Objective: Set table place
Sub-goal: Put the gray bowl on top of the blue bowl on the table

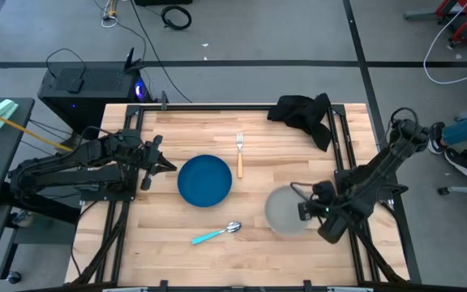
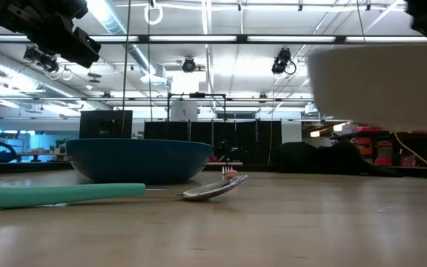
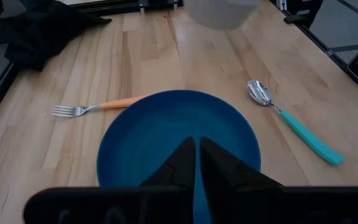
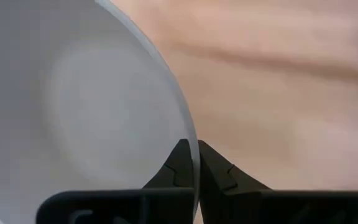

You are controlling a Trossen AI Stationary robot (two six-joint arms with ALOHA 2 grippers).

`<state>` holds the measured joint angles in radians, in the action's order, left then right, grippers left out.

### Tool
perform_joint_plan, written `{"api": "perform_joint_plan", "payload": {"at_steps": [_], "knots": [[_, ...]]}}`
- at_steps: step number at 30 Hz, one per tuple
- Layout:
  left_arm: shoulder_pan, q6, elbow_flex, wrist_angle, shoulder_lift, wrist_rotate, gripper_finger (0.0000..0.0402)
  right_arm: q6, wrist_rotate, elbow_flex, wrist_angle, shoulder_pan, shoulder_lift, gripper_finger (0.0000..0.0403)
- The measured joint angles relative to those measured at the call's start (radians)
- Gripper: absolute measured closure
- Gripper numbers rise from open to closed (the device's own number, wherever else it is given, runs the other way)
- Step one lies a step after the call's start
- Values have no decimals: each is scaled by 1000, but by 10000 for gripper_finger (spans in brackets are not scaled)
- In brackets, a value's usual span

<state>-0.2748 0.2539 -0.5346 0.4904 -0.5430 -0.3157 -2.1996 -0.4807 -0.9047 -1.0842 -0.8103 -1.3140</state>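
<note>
Grey bowl gripped at its rim by right claw, raised clear of the bench.
Next, in my judgement: carry to blue plate. Left claw, pinched empty, hovers over plate.

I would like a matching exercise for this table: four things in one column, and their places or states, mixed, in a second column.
Things:
1. bowl
2. fork
3. spoon
4. black cloth

Places or states:
A. at the table's far corner
B. rim pinched by the right gripper
C. beside the plate, orange handle
D. near the front edge, teal handle

Pairs: 1-B, 2-C, 3-D, 4-A
</note>
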Motion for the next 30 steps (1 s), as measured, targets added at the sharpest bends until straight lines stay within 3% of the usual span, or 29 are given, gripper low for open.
{"api": "perform_joint_plan", "payload": {"at_steps": [8,12,15,21,26,30], "knots": [[0,0,0,0,0,0,371,240,-327,0,100,182,156,400],[0,0,0,0,0,0,376,490,-481,-1,307,282,239,400],[0,0,0,0,0,0,378,765,-520,-2,537,371,282,400],[0,0,0,0,0,0,371,1248,-458,-3,1023,551,294,400],[0,0,0,0,0,0,366,1322,-311,-5,1170,698,279,400],[0,0,0,0,0,0,369,1322,-166,-58,1149,793,210,400]]}}
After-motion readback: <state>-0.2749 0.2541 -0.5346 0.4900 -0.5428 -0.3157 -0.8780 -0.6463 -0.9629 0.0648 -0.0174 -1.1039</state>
